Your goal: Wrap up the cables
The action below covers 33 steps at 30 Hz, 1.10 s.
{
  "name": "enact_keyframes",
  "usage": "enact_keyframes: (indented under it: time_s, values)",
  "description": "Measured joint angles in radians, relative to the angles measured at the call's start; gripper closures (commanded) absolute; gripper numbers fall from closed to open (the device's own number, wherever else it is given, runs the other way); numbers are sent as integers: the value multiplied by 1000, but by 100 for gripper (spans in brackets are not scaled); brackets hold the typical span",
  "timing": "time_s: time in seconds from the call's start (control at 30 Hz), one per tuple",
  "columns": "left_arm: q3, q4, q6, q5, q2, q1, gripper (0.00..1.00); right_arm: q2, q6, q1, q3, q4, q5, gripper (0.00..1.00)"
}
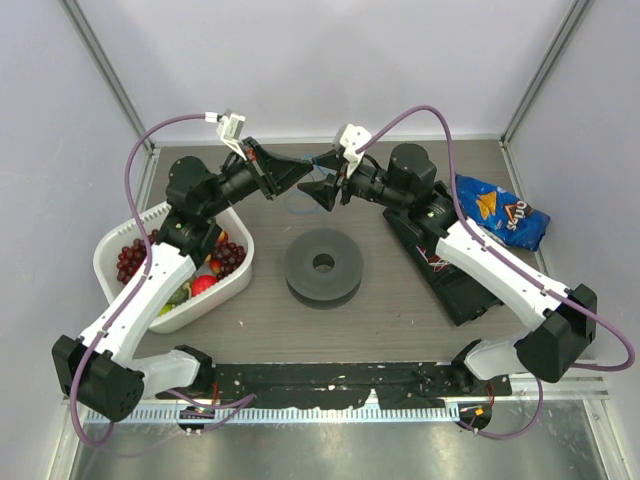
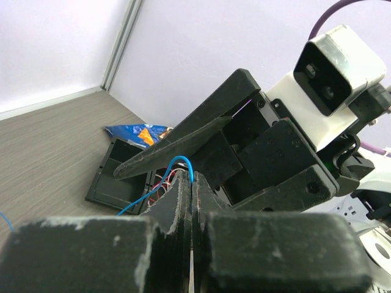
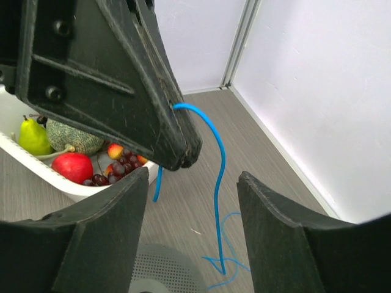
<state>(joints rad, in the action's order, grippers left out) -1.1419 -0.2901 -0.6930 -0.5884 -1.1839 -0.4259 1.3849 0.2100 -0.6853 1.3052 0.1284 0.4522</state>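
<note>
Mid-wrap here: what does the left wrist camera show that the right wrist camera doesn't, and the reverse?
Only the left wrist view: the chip bag, the black tray and the right arm's wrist camera.

Only the right wrist view: the white fruit basket, the grey disc, the right gripper with jaws open, and the blue cable hanging down to a loose tangle below.

Both: the left gripper, jaws shut on the blue cable at its top bend.
</note>
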Motion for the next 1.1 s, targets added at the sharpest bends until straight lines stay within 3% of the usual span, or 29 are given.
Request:
enact_keyframes:
  time_s: [0.17,0.43,0.5,0.63,1.1]
  values:
    - [0,1,23,2,0,-4,100,0,-3,0,11,14,13,57]
    - [0,7,43,39,0,-4,100,0,-4,0,11,17,12,64]
    - [0,11,43,47,0,-4,100,-1,-3,0,11,17,10,65]
    - [0,16,44,60,0,-4,100,-4,-3,0,11,17,2,56]
    - [-4,48,12,142,-1,-6,100,-6,-5,0,11,34,-37,58]
